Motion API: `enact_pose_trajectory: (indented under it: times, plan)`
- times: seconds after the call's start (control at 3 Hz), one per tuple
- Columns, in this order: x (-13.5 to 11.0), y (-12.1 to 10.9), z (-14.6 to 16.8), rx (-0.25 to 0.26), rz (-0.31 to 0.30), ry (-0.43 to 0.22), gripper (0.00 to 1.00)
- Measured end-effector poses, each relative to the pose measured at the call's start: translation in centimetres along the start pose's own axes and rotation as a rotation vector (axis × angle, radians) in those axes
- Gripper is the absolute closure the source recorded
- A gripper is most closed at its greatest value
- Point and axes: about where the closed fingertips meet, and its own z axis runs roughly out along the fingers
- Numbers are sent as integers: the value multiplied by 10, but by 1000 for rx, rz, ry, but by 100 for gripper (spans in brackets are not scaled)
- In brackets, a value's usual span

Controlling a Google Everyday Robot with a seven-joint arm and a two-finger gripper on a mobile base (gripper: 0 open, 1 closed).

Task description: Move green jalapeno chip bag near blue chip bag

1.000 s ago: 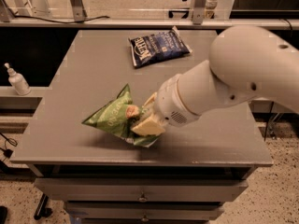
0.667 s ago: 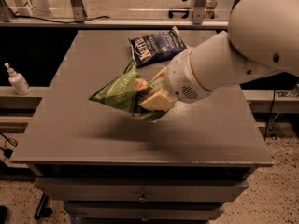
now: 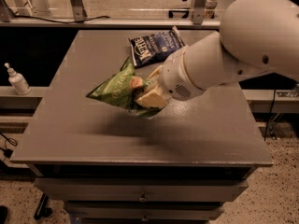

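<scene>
The green jalapeno chip bag (image 3: 117,90) is crumpled, bright green with white lettering and a small reddish picture. It hangs in the air above the middle of the grey table (image 3: 70,125), casting a shadow below. My gripper (image 3: 147,90) is shut on the bag's right end, with cream-coloured fingers (image 3: 150,97) clamped over it. The blue chip bag (image 3: 156,48) lies flat at the table's far side, dark navy with white lettering, just beyond and right of the green bag. My large white arm (image 3: 233,50) comes in from the right.
A white pump bottle (image 3: 17,80) stands on a lower shelf left of the table. Metal frame legs (image 3: 77,3) stand behind the table. Drawers (image 3: 140,192) run along the table's front below the edge.
The gripper has lifted the green bag off the table and carried it up and away toward the blue bag. The blue bag has not moved.
</scene>
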Motion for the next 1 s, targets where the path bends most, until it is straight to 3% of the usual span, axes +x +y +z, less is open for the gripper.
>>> enact_pose_trajectory:
  times: [0.67,1.0]
  plan:
    - [4,-68,61,47,-3,-15,100]
    - [17,-106,90,65,3,15,100]
